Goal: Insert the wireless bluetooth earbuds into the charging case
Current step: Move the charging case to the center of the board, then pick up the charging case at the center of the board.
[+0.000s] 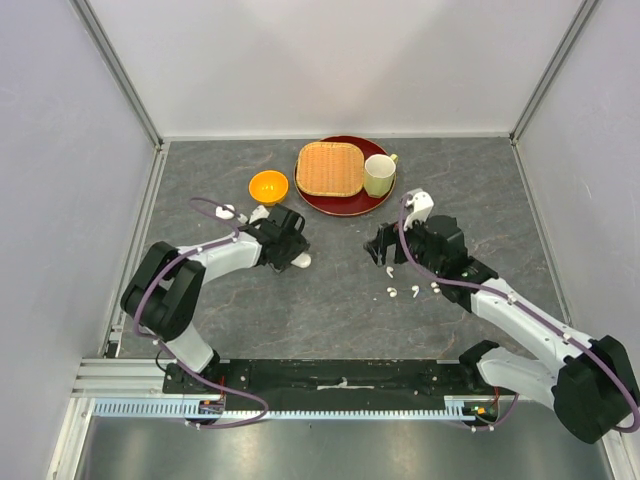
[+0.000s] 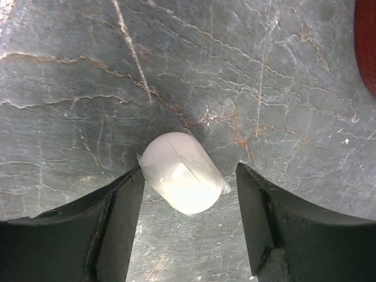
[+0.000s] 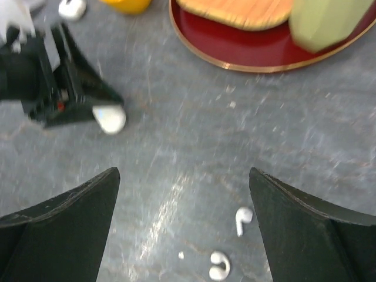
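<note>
Left wrist view: glossy white rounded plastic charging case (image 2: 179,173) lies shut on the bench (image 2: 264,70) between the released jaws of your left tool (image 2: 189,169). Right tool (image 3: 183,173) gapes empty, small white earbuds (image 3: 242,219) beneath it. Centre the case before clenching.

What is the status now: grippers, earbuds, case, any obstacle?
Left gripper open, straddling the charging case, lid shut. Right gripper open beside earbuds, loose on table. No obstacle seen.
</note>
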`<state>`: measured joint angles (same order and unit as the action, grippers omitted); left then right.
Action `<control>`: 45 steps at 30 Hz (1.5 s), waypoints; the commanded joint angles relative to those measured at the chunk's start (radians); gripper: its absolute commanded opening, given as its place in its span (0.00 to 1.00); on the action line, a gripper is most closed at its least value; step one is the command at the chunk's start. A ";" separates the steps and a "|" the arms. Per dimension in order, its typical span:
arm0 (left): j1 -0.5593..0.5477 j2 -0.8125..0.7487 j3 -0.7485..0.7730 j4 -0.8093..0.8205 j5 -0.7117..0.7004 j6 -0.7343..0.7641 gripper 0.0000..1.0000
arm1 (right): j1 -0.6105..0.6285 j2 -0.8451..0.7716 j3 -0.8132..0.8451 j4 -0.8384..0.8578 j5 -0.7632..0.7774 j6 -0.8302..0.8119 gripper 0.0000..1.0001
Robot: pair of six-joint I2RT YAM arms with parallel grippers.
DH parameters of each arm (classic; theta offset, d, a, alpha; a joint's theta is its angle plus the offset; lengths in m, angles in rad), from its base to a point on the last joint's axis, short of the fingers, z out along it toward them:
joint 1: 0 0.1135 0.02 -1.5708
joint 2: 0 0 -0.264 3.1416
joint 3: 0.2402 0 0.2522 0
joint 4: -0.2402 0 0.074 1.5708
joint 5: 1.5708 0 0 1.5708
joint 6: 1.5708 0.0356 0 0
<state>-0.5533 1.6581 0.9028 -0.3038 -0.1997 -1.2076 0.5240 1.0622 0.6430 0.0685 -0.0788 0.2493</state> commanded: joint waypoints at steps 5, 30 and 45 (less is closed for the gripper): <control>-0.016 -0.035 -0.090 -0.098 -0.070 0.049 0.89 | 0.022 -0.016 -0.128 0.161 -0.188 -0.008 0.98; 0.030 -0.845 -0.295 -0.265 -0.417 0.194 0.97 | 0.263 0.582 0.066 0.579 -0.157 -0.329 0.93; 0.032 -0.952 -0.341 -0.262 -0.409 0.295 0.97 | 0.318 0.881 0.345 0.495 -0.188 -0.363 0.88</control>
<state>-0.5247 0.6975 0.5537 -0.5762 -0.5674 -0.9806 0.8280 1.9011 0.9104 0.5793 -0.2440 -0.0864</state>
